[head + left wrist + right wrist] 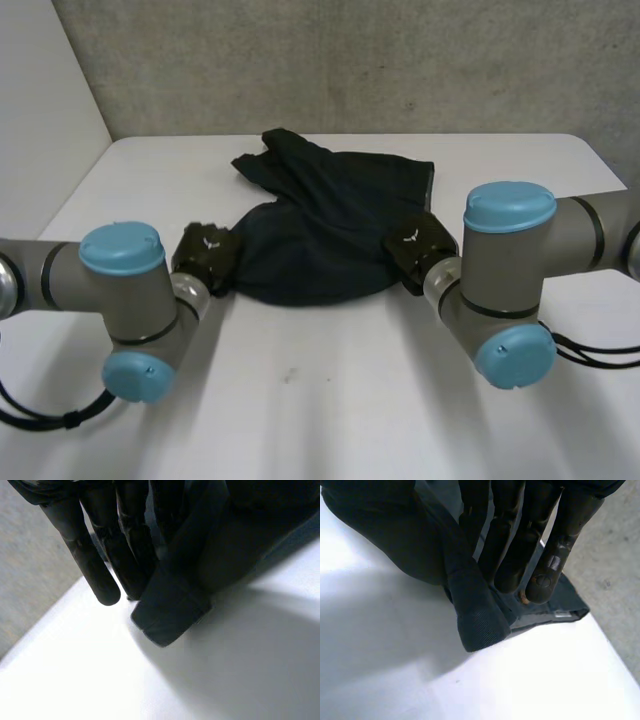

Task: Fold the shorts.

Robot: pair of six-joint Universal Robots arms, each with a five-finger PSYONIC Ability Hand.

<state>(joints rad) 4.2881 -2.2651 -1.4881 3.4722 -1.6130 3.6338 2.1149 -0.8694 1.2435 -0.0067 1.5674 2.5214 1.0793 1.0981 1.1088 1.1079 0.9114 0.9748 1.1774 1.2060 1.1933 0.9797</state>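
Currently: dark shorts (pixel 330 215), bunched, mid-tabletop (pixel 320 400) toward the far edge. Left hand (pixel 205 258) pinches their near left edge; right hand (pixel 420 250) pinches their near right edge. Step, seemingly: gripping for the first fold. Next move calls for lifting both sides evenly.

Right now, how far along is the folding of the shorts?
Done: nothing looks folded yet; the shorts lie bunched on the table. In hand: the left hand and the right hand each pinch an end of the near edge. Left: probably carrying that edge over and flattening the fold.
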